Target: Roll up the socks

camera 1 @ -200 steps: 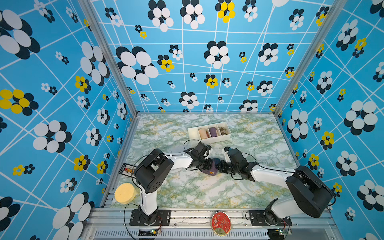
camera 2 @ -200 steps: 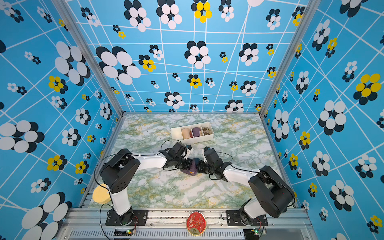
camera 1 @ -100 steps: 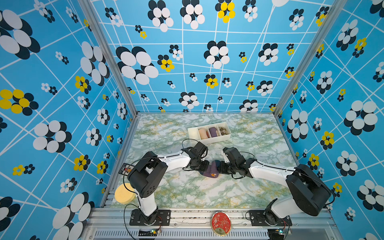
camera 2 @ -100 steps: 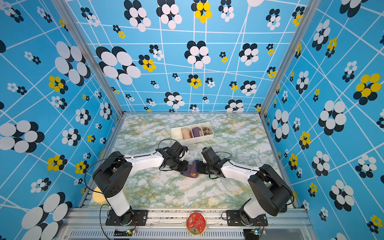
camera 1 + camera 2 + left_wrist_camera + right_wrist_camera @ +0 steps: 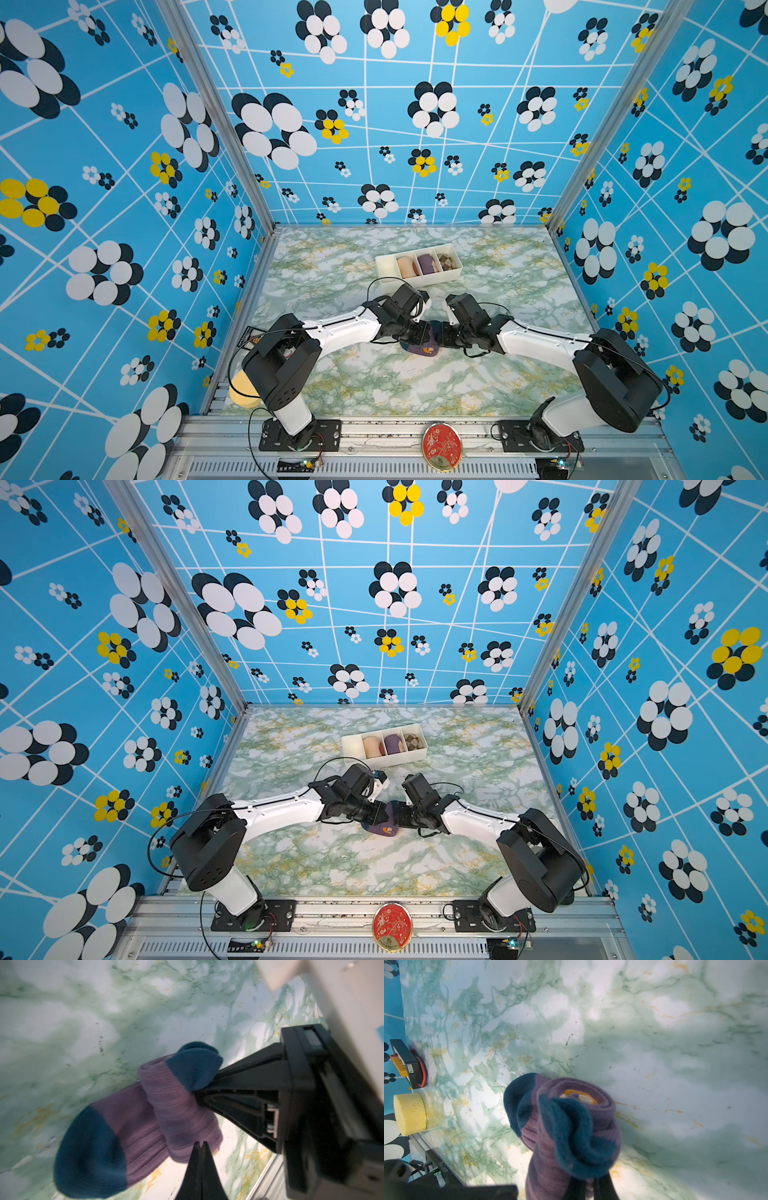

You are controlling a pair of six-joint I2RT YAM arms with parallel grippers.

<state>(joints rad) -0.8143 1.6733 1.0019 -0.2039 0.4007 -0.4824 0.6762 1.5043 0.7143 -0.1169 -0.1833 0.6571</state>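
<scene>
The socks lie bunched mid-table in both top views, purple ribbed knit with teal ends and an orange cuff wound inside. They are partly rolled, with one teal toe flat on the marble. My right gripper is shut on the loose teal and purple end; its black fingers pinch that end in the left wrist view. My left gripper is shut, its tips raised above the purple fold. It pinches no fabric. Both grippers meet over the bundle.
A white divided tray at the back holds a peach roll, a purple roll and a brown checked roll. A yellow foam cylinder and a black box stand at the table's left front edge. A red round badge sits on the front rail.
The left arm's elbow has swung a little lower and leftward. Both grippers have stayed shut at the socks, and the bundle has shifted slightly toward the front.
</scene>
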